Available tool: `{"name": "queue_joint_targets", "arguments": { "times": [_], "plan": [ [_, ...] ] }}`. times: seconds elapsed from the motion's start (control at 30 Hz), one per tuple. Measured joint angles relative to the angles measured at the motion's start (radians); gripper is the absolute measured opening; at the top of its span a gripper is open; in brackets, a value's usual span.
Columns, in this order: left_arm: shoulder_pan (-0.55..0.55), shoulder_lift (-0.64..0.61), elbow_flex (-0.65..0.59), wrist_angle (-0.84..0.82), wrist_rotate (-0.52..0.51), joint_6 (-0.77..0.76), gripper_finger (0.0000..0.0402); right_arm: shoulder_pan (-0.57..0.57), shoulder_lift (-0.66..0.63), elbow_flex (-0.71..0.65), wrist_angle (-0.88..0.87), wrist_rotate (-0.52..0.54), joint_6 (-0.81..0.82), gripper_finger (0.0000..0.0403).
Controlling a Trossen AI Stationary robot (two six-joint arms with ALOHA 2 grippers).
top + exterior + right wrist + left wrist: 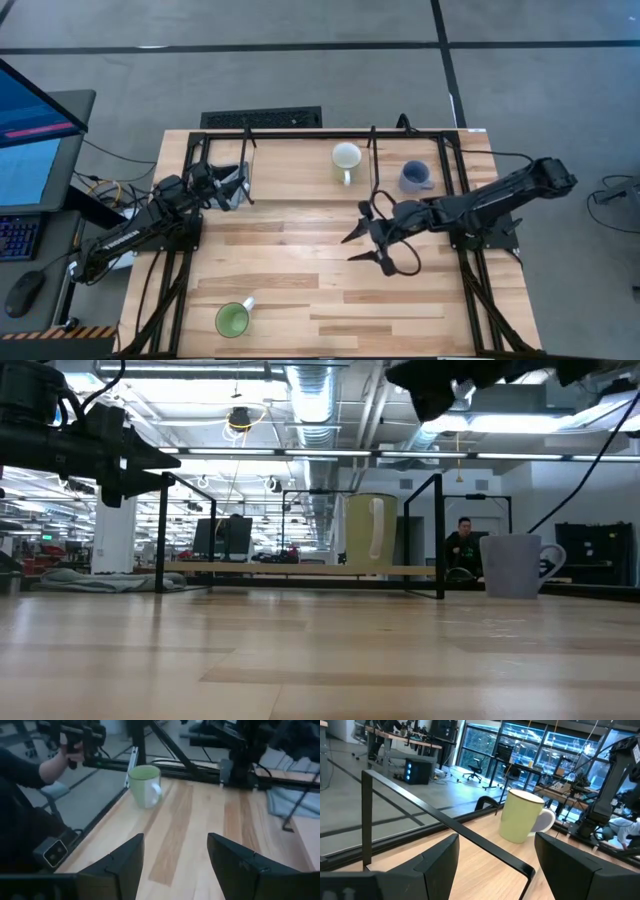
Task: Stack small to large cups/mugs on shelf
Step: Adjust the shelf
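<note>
The cream mug (346,157) stands upright on the shelf (290,165), a light board in a black rod frame at the table's far side. It also shows in the low view (372,530) and the left wrist view (520,816). The blue-grey mug (414,176) (512,565) stands upright at the shelf's right end; whether on the board or the tabletop, I cannot tell. The green mug (233,319) (145,785) stands on the tabletop near the near-left corner. My left gripper (238,187) (495,865) hovers open at the shelf's left part, facing the cream mug. My right gripper (350,249) (175,865) hovers open over the table's middle, facing the green mug.
A black frame rod (470,837) runs between my left gripper and the cream mug. A person's hand (60,760) holds a device beyond the table's near-left corner. A monitor (30,130), a keyboard and a mouse sit left of the table. Bare planks (330,300) lie between the green mug and my right gripper.
</note>
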Motion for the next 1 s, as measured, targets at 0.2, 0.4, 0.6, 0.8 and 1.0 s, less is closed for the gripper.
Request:
{"name": "queue_joint_targets", "arguments": {
  "times": [0.2, 0.4, 0.6, 0.8, 1.0],
  "plan": [
    [0.000, 0.000, 0.000, 0.000, 0.001, -0.014, 0.0251, -0.004, 0.114, 0.069, 0.000, -0.027, -0.049, 0.0240],
    [0.000, 0.000, 0.000, 0.000, 0.001, -0.014, 0.0251, -0.021, 0.233, 0.148, -0.003, -0.069, -0.051, 0.0240],
    [0.000, 0.000, 0.000, 0.000, 0.000, -0.015, 0.0251, -0.036, 0.387, 0.249, -0.005, -0.094, -0.051, 0.0240],
    [0.000, 0.000, 0.000, 0.000, 0.000, -0.008, 0.0251, -0.042, 0.520, 0.380, -0.001, -0.093, -0.051, 0.0240],
    [0.000, 0.000, 0.000, 0.000, 0.000, -0.006, 0.0251, -0.041, 0.615, 0.487, -0.003, -0.094, -0.042, 0.0240]
  ]
}}
